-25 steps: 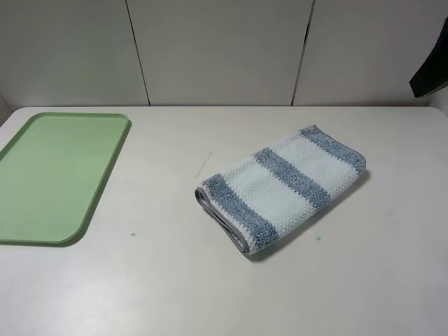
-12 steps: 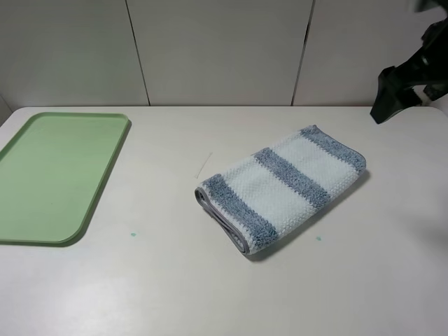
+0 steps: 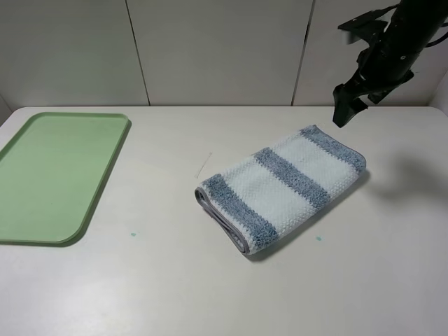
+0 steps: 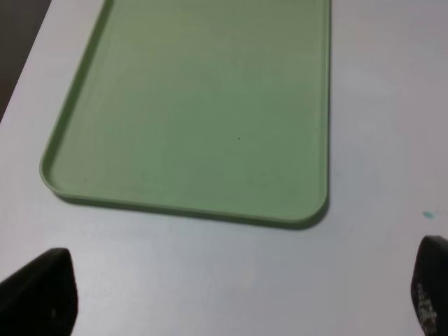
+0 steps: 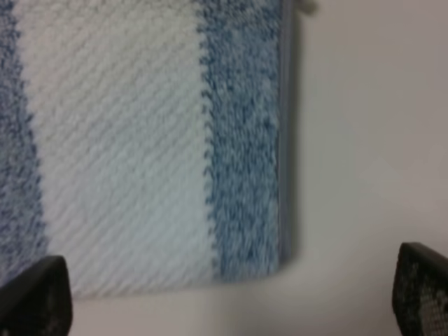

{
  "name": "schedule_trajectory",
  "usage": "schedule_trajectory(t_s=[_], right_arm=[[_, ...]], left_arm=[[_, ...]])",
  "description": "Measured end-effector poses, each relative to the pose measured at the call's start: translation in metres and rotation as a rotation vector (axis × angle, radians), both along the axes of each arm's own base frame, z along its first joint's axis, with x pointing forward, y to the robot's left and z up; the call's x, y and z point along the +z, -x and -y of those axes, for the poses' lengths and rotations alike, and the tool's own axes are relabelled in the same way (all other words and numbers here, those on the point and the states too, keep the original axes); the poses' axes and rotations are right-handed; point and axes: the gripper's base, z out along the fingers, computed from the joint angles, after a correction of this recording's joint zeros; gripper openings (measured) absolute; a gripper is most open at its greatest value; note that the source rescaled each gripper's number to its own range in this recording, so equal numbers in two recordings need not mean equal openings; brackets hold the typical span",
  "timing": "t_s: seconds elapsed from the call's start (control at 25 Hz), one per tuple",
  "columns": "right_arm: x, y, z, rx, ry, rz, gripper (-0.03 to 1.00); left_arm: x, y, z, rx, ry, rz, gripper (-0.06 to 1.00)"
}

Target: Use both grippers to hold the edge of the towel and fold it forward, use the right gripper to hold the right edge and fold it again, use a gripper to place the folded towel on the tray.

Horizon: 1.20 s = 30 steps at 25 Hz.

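Towel: folded over into a two-layer oblong, lying flat and askew on the table, right of centre; stripes running across its short width.
Edge of the towel: grey hem plainly visible along one side in the right wrist view; stacked layers showing at the end toward 7 o'clock in the high view.
Step in hand: first fold judged done; second fold from the right edge judged next.
Right gripper: raised in the air at 1 o'clock of the towel, over its far end; jaws spread wide, holding nothing, touching nothing.
Left gripper: jaws spread wide, holding nothing; hanging over bare table just short of the tray's rim.
Tray: at 9 o'clock of the towel, well apart, nothing on it.
Risk 1: pinching only the top layer, caused by a shallow descent; layers likely to part.
Risk 2: landing beside the hem, caused by the askew lie; fingers closing on table.
Risk 3: crooked second fold, caused by pulling off-square to the stripes.
Risk 4: fold falling open during the long carry to the tray, caused by a one-corner grip.
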Motion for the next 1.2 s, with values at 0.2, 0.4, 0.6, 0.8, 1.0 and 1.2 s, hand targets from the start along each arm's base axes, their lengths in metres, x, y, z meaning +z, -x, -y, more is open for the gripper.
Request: schedule_trajectory(t_s=[0.2, 0.4, 0.6, 0.8, 1.0, 1.2], right_arm=[[-0.033, -0.03, 0.002, 0.058, 0.02, -0.025, 1.0], [-0.068, -0.045, 0.022, 0.007, -0.002, -0.089, 1.0], [-0.098, -0.049, 0.034, -0.007, -0.023, -0.157, 1.0], [-0.117, -0.052, 0.034, 0.011, -0.017, -0.177, 1.0], [-0.13, -0.053, 0.034, 0.013, -0.013, -0.187, 1.0], [-0.14, -0.054, 0.034, 0.012, -0.015, -0.202, 1.0]], left_arm=[[0.0, 0.0, 0.0, 0.0, 0.0, 0.0, 0.95], [0.0, 0.0, 0.0, 0.0, 0.0, 0.0, 0.95], [0.0, 0.0, 0.0, 0.0, 0.0, 0.0, 0.95], [0.0, 0.0, 0.0, 0.0, 0.0, 0.0, 0.95], [0.0, 0.0, 0.0, 0.0, 0.0, 0.0, 0.95], [0.0, 0.0, 0.0, 0.0, 0.0, 0.0, 0.95]])
